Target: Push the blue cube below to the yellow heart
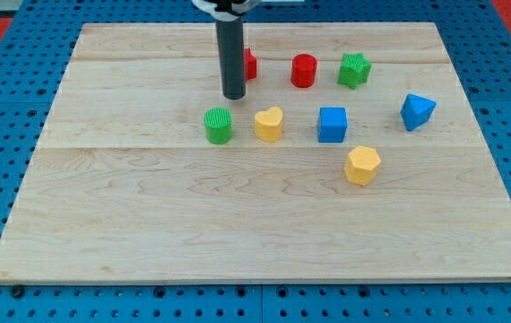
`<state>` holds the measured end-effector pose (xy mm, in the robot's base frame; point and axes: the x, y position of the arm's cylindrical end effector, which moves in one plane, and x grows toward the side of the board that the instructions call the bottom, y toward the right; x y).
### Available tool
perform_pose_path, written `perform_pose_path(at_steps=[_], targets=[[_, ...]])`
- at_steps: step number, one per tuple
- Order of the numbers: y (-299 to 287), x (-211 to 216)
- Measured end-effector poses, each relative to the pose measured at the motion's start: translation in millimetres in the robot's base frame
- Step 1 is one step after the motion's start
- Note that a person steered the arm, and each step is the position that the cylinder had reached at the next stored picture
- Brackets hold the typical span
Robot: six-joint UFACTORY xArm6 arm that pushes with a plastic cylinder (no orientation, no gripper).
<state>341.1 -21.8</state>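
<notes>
My tip [234, 95] is the lower end of a plain dark rod, so there are no jaws on it to spread or press together, and it pinches nothing; it stands free on the board [148, 224] in the upper middle of the frame. Just behind the rod, toward the frame's top, a red block [250, 64] peeks out on the rod's right side, mostly hidden, so I cannot make out its shape. Below my tip and slightly left sits the green cylinder [219, 126], near but apart from the tip. Just right of that cylinder lies the yellow heart [269, 124], below and to the right of my tip, with a small gap between the two blocks. The blue cube [333, 124] is in the same row, to the right of the heart and clear of it, about centre-right of the frame; it lies beside the heart, not under it. My tip is well to the upper left of the cube, touching none of the blocks as far as I can see. Below and right of the cube is a yellow hexagon [362, 165]. In the upper right of the frame stand a red cylinder [303, 70] and, beside it, a green star [354, 69]. Farther right, a second blue block [416, 111], wedge-like, sits apart from the rest.
</notes>
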Motion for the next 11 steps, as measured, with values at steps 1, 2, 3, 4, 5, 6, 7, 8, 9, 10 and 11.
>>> perform_pose_path(at_steps=[1, 2, 3, 4, 5, 6, 7, 8, 9, 10, 11], targets=[[66, -1], [97, 6], [128, 13], [130, 13], [147, 13], [170, 13], [168, 52], [108, 71], [79, 95], [33, 133], [-27, 150]])
